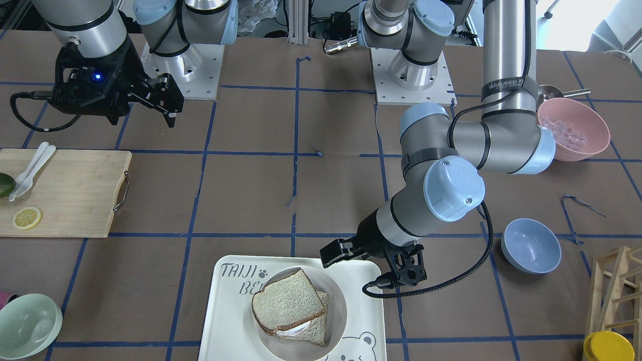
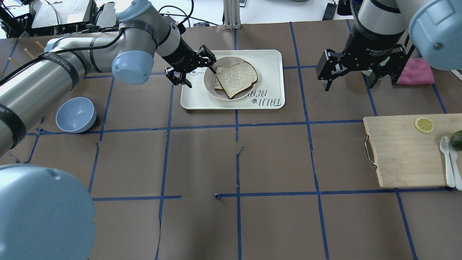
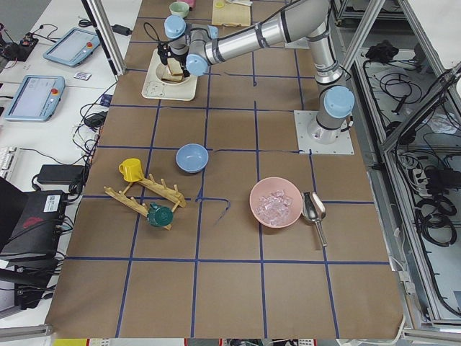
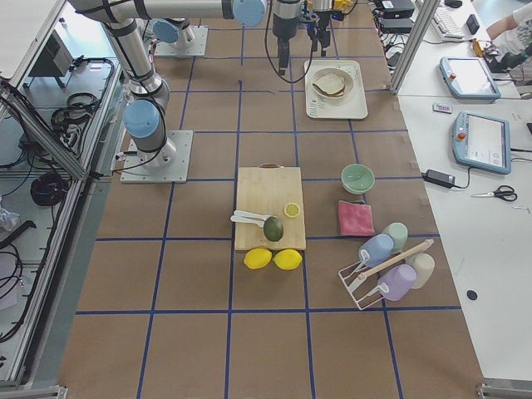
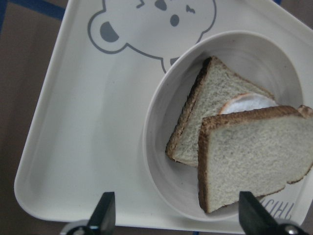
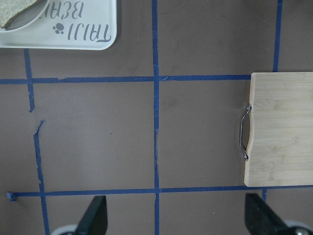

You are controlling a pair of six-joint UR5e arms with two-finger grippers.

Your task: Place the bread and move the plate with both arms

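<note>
The plain bread [image 1: 286, 303] lies in the cream plate [image 1: 339, 301], leaning on a second slice with egg white [image 5: 247, 103] under it. The plate stands on the bear-print tray [image 1: 225, 311]. Overhead, the bread [image 2: 238, 77] covers most of the plate [image 2: 209, 85]. My left gripper [image 2: 191, 70] is open and empty, just beside the plate's rim over the tray. Its wrist view shows both fingers [image 5: 102, 213] apart, with the plate [image 5: 161, 132] and bread [image 5: 254, 152] ahead. My right gripper [image 2: 348, 85] is open and empty, hovering over bare table right of the tray.
A wooden cutting board [image 2: 400, 151] with a lemon slice [image 2: 424, 124] and white cutlery lies at the right. A blue bowl [image 2: 75, 115] sits at the left. A pink cloth [image 2: 418, 70] lies behind the right gripper. A pink bowl [image 1: 572, 128] stands near the left arm's base.
</note>
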